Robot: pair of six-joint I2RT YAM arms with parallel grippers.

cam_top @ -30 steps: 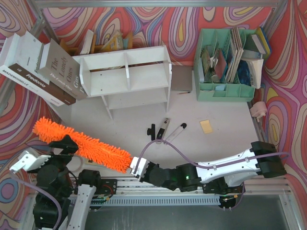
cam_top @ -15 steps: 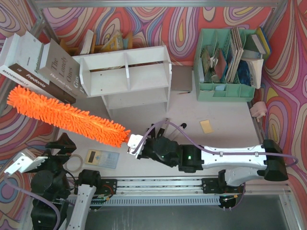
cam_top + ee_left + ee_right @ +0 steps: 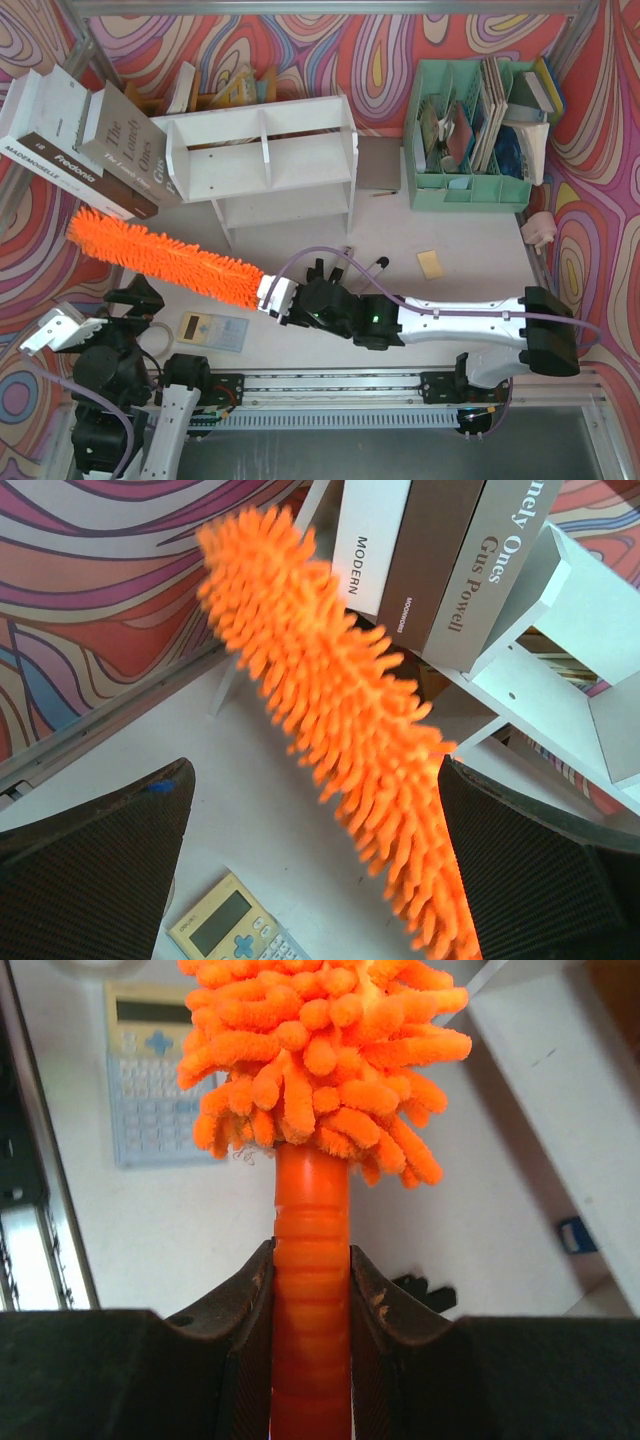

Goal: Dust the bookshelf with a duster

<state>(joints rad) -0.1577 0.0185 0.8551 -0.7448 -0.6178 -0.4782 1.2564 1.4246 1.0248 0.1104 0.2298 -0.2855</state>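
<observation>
The white bookshelf (image 3: 262,160) stands at the back centre, tilted, with its two tiers facing the table. The orange fluffy duster (image 3: 165,258) stretches from below the leaning books down to my right gripper (image 3: 270,296), in front of the shelf and apart from it. In the right wrist view my right gripper (image 3: 311,1270) is shut on the ribbed orange handle (image 3: 311,1240), and the shelf edge (image 3: 560,1080) shows at upper right. My left gripper (image 3: 130,300) is open at the near left. The duster head (image 3: 330,700) passes above its wide-apart fingers (image 3: 95,860).
Large books (image 3: 90,140) lean against the shelf's left end. A calculator (image 3: 212,329) and a tape roll (image 3: 153,340) lie near the left arm. A marker pen (image 3: 365,275) and a yellow note (image 3: 431,263) lie mid-table. A mint-green organiser (image 3: 470,130) stands at back right.
My right gripper has carried the duster from the near table edge toward the shelf, and its head has swung up toward the books. The left arm has barely moved.
</observation>
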